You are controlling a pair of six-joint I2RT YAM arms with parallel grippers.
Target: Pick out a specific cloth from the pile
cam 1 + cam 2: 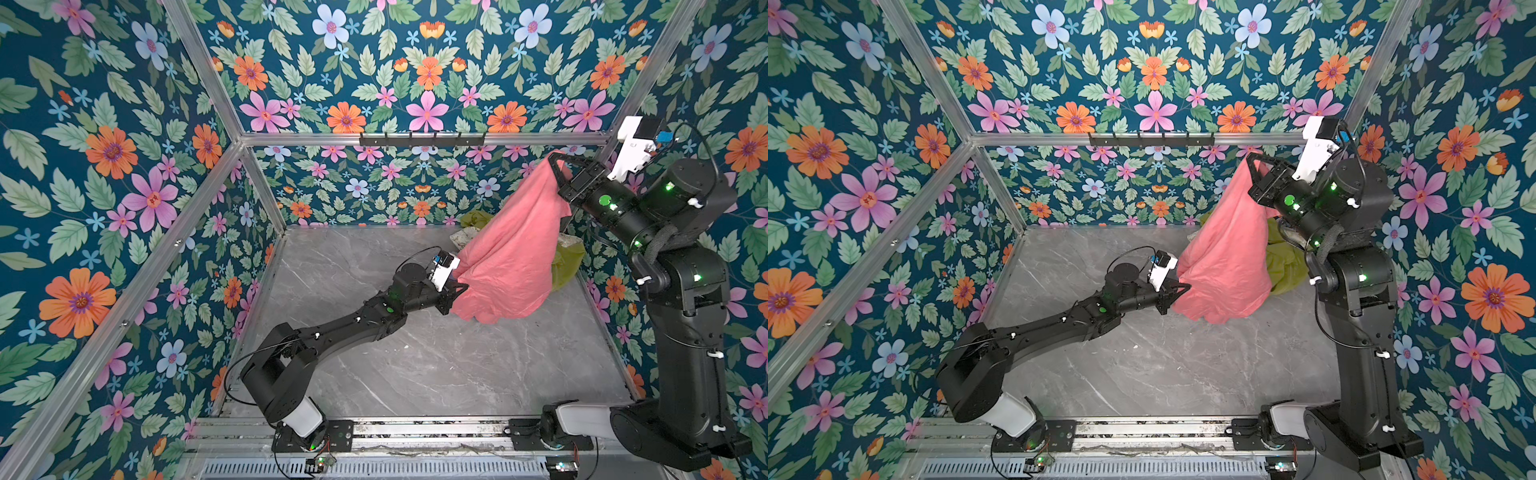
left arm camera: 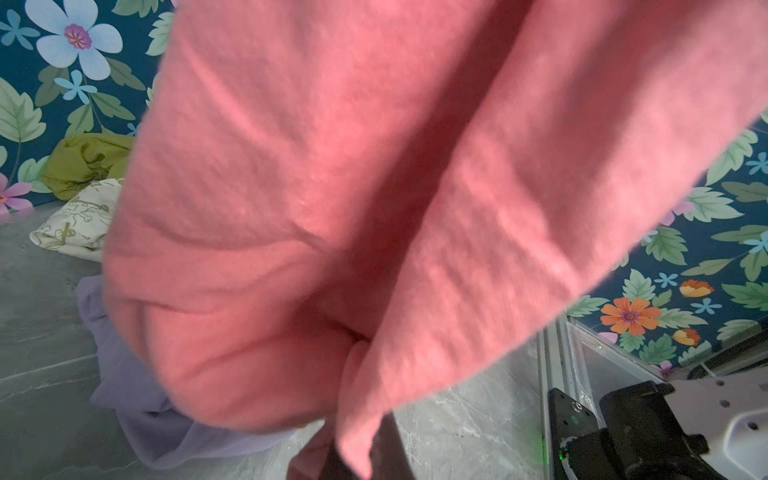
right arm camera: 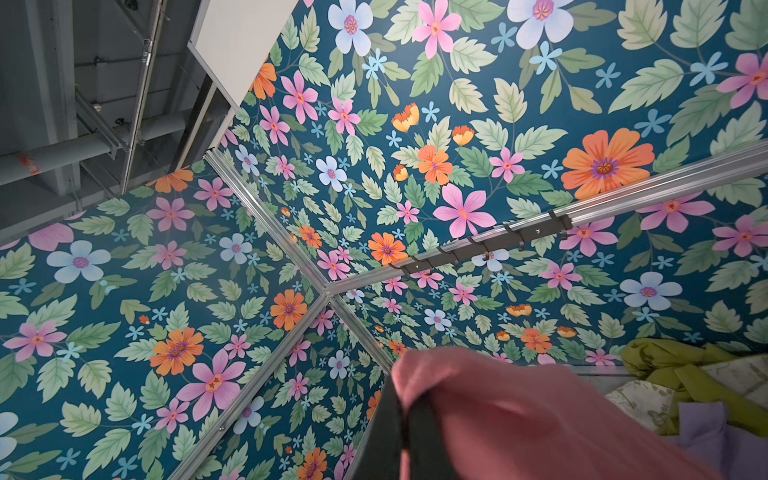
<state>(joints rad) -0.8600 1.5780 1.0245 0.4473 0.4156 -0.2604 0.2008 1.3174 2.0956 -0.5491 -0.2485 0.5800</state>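
**Cloth** (image 1: 511, 249) (image 1: 1225, 266) (image 2: 374, 208) (image 3: 519, 415): salmon-pink, large, wrinkled. It is held aloft over the far right part of the table and hangs as a wide drape from one raised corner. The lower hem is seen low over the table; whether it touches cannot be told.

**Right fingers** (image 1: 556, 170) (image 1: 1252, 166) (image 3: 390, 415): closed tight on the top corner of the cloth, raised high near the back wall. Pink fabric is bunched over the tips in the right wrist view.

**Left fingers** (image 1: 457, 289) (image 1: 1181, 287) (image 2: 386, 449): brought together on the lower left edge of the cloth, low over the table. In the left wrist view a fold of the cloth is draped over them.

**Pile** (image 1: 567, 266) (image 1: 1285, 266): set in the far right corner of the table, behind and under the cloth and largely hidden by it in both top views. It is made up of:
- olive-green garment (image 2: 87, 162) (image 3: 673, 365), against the back wall
- cream cloth (image 2: 79, 224) (image 3: 640, 403) with a faint printed pattern, just beside the green
- lilac cloth (image 2: 137, 407) (image 3: 706, 424), lying flat on the table beneath the hanging pink

**Table** (image 1: 415, 353) (image 1: 1142, 365): grey marble-look surface.

**Hook rail** (image 1: 422, 139) (image 1: 1150, 139) (image 3: 486, 245): black, fixed to the aluminium bar of the back wall.

**Walls** (image 1: 104, 166) (image 1: 851, 187): floral print on dark teal.
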